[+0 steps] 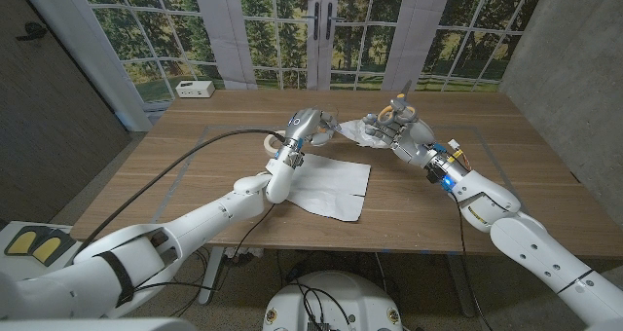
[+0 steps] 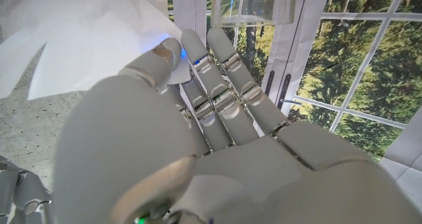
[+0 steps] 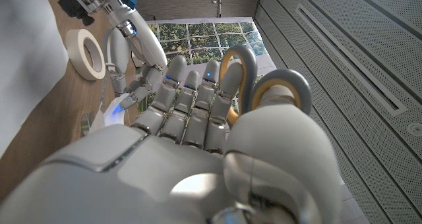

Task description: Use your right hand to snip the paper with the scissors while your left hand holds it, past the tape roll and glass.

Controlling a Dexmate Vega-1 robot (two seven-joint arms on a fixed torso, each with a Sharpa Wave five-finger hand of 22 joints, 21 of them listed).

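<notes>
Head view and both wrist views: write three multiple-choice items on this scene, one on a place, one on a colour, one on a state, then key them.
1. Where does the paper lie?
A. on the table between the two arms
B. on the floor
C. on the window sill

2. What colour are the scissors' handle loops?
A. red
B. grey with yellow lining
C. green

3. What is the left robot hand doing?
A. holding the tape roll
B. hanging open, clear of everything
C. gripping the paper's edge

Key: 1 A, the head view shows the sheet on the wood between the arms. 2 B, the right wrist view shows the loops on the right robot hand. 3 C, the left wrist view shows paper at its fingertips.
</notes>
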